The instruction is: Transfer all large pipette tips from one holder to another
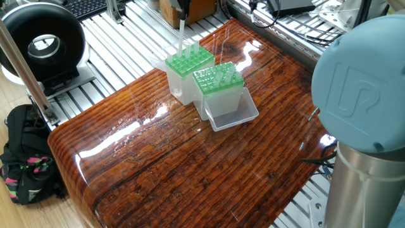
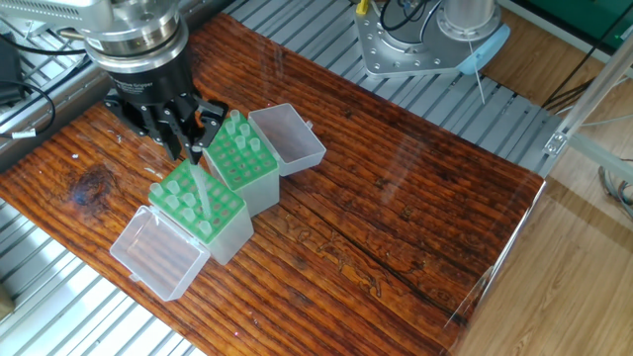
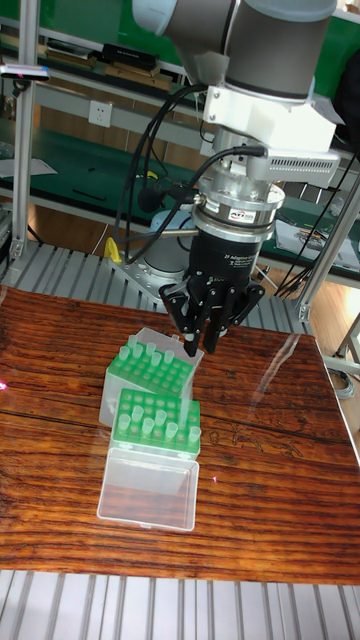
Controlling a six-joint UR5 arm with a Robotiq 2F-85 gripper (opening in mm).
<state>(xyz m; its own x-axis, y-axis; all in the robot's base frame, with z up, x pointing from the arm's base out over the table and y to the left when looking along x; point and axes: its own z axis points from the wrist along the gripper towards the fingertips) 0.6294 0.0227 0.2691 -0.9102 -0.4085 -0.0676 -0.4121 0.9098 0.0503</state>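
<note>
Fingers of the gripper (image 2: 188, 148) appear pinched on one large pipette tip (image 2: 199, 188), though we cannot see the contact clearly. We see that tip hanging upright over the near holder (image 2: 198, 203), its point among the green rack's holes. More tips (image 2: 237, 133) stand in the second holder (image 2: 240, 158), touching the first. We count two holders and two clear open lids (image 2: 158, 252), one hinged at each outer end, all on the wooden table (image 2: 396, 178).
</note>
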